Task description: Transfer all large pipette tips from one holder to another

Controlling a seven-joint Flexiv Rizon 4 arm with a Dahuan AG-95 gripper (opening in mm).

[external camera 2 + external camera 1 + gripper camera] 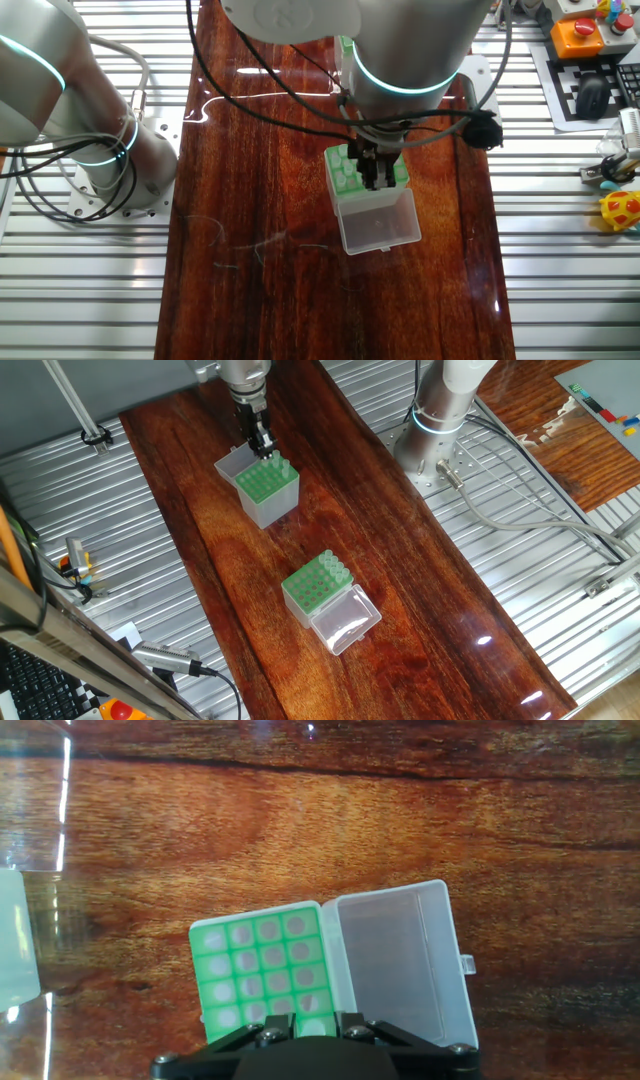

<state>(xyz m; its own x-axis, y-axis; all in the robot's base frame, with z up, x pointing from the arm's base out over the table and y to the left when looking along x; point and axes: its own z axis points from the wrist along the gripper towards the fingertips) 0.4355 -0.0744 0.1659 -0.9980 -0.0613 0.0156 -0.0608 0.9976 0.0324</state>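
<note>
Tips [272,956] sit vertical in tall holder [268,502], axis up, directly under gripper [264,448]; fingers' state can't tell.

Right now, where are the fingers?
In one fixed view, the fingers are over the back edge of the far green-topped tip box, beside its open clear lid.

The pincer [265,448] hangs over the taller green-topped box [266,488] at twelve o'clock on the wooden bench [400,560]; the shorter box [318,588], clear lid [345,620] open, sits at six o'clock, well apart.
</note>
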